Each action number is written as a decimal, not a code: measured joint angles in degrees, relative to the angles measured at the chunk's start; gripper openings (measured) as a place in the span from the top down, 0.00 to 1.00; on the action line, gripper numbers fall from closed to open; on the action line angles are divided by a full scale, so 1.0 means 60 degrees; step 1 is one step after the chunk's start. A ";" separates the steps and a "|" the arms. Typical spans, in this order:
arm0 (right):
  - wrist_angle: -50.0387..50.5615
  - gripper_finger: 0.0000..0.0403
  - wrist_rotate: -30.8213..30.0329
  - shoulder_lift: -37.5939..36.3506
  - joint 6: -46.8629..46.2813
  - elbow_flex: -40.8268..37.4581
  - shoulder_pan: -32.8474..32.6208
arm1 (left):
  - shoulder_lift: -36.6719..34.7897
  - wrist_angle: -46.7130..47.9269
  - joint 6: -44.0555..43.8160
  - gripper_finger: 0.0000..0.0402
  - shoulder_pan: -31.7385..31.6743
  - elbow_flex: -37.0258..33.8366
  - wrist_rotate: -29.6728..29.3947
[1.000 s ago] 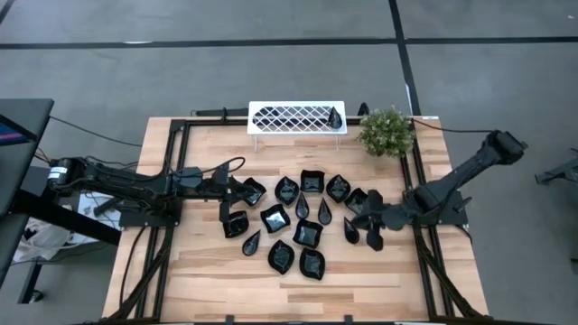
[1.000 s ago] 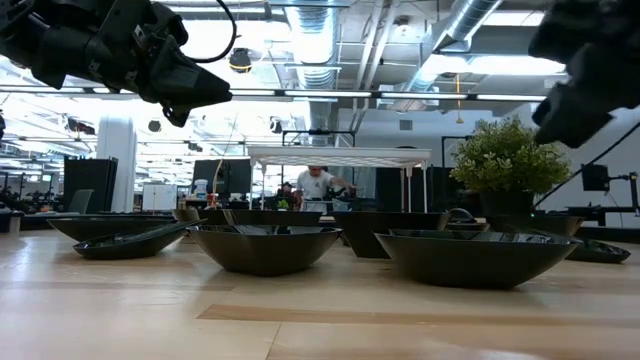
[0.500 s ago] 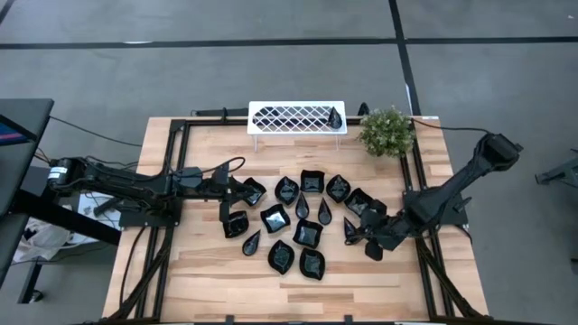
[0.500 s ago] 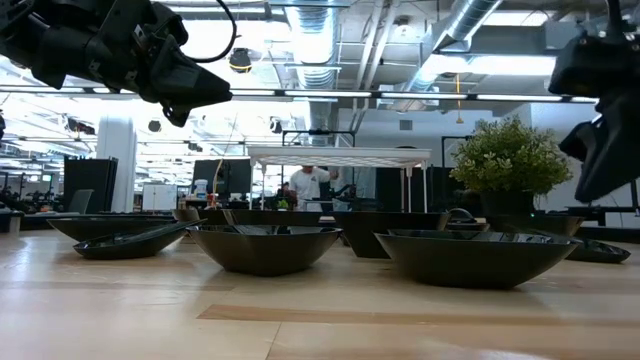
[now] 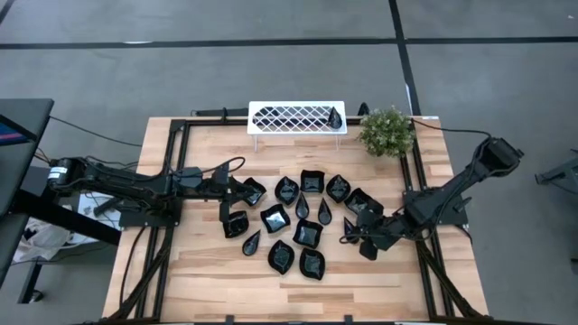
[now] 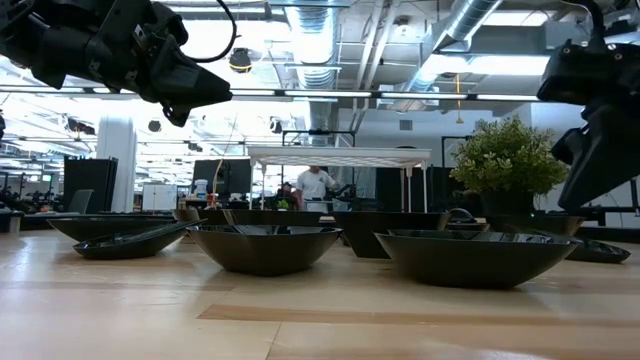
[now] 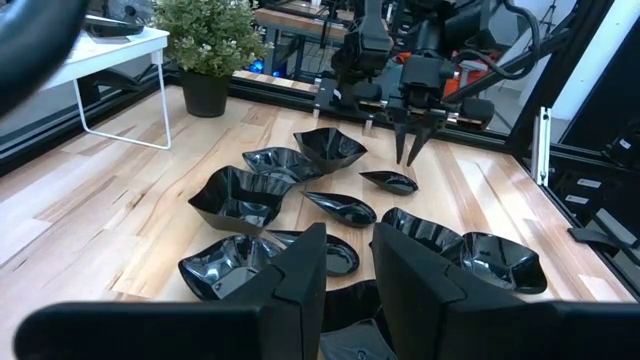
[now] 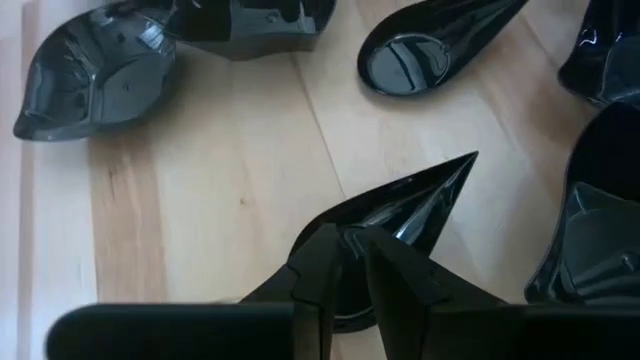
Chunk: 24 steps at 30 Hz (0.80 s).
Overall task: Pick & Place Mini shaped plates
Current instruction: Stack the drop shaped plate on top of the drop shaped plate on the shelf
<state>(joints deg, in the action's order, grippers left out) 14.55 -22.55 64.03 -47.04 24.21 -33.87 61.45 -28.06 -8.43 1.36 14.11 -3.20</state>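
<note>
Right arm: reaches in from 3 o'clock, bent low over the surface (image 5: 208,271)
Right end effector (image 5: 366,246): slightly open over a teardrop plate (image 8: 395,215)
Left arm: stretched in from 9 o'clock
Left end effector (image 5: 237,192): fingers parted, nothing between them
Mini shaped plates (image 5: 298,221): clustered mid-surface

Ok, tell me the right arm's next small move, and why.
Probably lower the right gripper straight down onto the teardrop plate. Its own wrist view shows it poised right over that plate's near rim, and the left wrist view shows it hanging above the table, apparently carrying nothing.
</note>
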 joint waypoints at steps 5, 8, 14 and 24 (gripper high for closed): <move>-0.0009 0.87 -0.0004 0.0000 0.0791 0.0000 0.0016 | 0.0000 0.0002 0.0000 0.78 -0.0002 0.0000 0.0000; 0.0058 0.87 -0.0004 0.0000 0.1773 0.0000 0.0006 | 0.0000 0.0002 0.0000 0.78 -0.0001 0.0000 0.0000; 0.0037 0.87 -0.0004 0.0000 0.3122 0.0000 -0.0152 | 0.0000 0.0002 0.0000 0.78 -0.0002 0.0000 0.0000; -0.0399 0.87 0.0018 0.0000 0.1559 0.0004 -0.0155 | 0.0000 0.0002 0.0000 0.78 0.0002 0.0000 0.0000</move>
<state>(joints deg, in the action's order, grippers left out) 12.15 -22.44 64.03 -37.69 24.23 -34.81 61.45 -28.05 -8.43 1.37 14.11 -3.20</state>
